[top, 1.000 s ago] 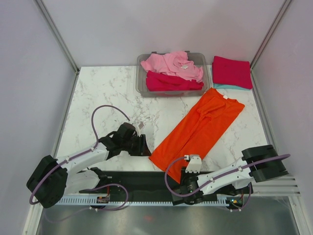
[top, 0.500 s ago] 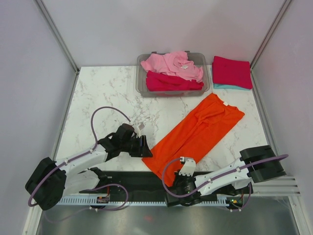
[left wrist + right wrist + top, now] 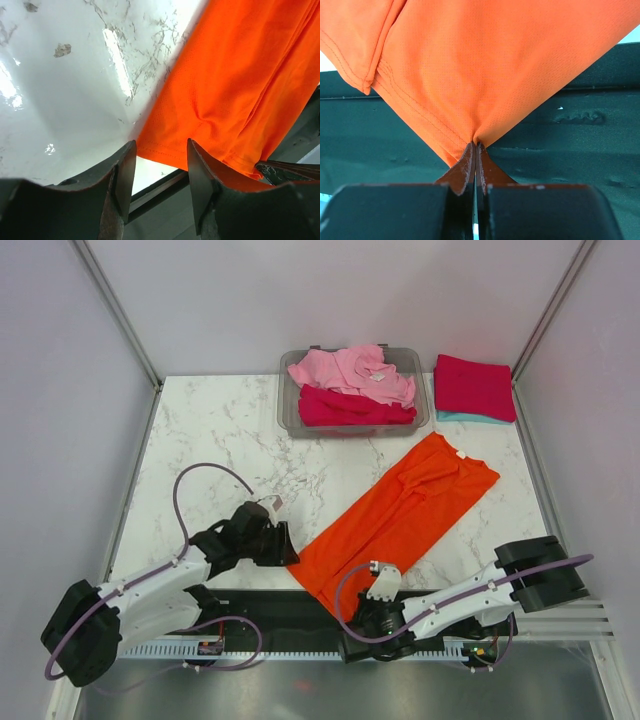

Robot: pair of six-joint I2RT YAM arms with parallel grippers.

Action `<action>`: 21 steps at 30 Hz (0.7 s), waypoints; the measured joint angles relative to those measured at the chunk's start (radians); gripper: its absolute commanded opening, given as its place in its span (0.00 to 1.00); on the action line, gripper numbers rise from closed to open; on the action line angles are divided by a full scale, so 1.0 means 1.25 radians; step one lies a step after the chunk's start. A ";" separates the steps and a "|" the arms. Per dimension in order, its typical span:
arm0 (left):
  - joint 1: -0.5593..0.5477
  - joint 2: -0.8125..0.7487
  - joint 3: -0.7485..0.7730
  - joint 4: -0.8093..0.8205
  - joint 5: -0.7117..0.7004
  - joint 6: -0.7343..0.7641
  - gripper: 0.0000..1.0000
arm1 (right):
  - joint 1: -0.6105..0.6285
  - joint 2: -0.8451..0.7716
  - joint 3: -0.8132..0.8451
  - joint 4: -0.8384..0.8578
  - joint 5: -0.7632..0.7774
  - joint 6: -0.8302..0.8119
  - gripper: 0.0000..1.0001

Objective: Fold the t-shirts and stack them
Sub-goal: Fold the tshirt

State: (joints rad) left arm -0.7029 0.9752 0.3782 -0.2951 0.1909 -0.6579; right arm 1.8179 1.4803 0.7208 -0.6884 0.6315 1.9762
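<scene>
The bright orange t-shirt lies folded lengthwise as a long diagonal strip on the marble table, its near end hanging over the black strip at the table's front. My right gripper is shut on the shirt's near corner; the wrist view shows the cloth pinched between the closed jaws of the gripper. My left gripper is open beside the shirt's near left corner; in its wrist view the orange hem lies just ahead of the gripper, not held.
A grey see-through bin at the back holds a crumpled pink shirt and a crimson one. A folded crimson-magenta shirt lies on a teal one at the back right. A black strip runs along the near edge.
The orange shirt has been dragged toward the near edge and a little left by my right gripper. My left gripper has moved nearer and left, staying open beside the shirt's corner.
</scene>
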 measured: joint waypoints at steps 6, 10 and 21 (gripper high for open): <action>-0.002 -0.056 0.000 -0.011 -0.040 0.000 0.55 | 0.015 -0.026 -0.031 0.017 0.003 0.008 0.00; -0.008 -0.042 -0.004 -0.007 -0.041 0.000 0.52 | 0.027 -0.049 -0.051 0.018 0.004 0.011 0.00; -0.020 0.024 -0.025 0.032 -0.009 -0.007 0.51 | 0.030 -0.056 -0.057 0.017 0.005 0.012 0.00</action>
State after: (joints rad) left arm -0.7273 1.0054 0.3466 -0.2550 0.1791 -0.6666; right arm 1.8553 1.4109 0.6498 -0.6666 0.6373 1.9907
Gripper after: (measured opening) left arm 0.509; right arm 0.009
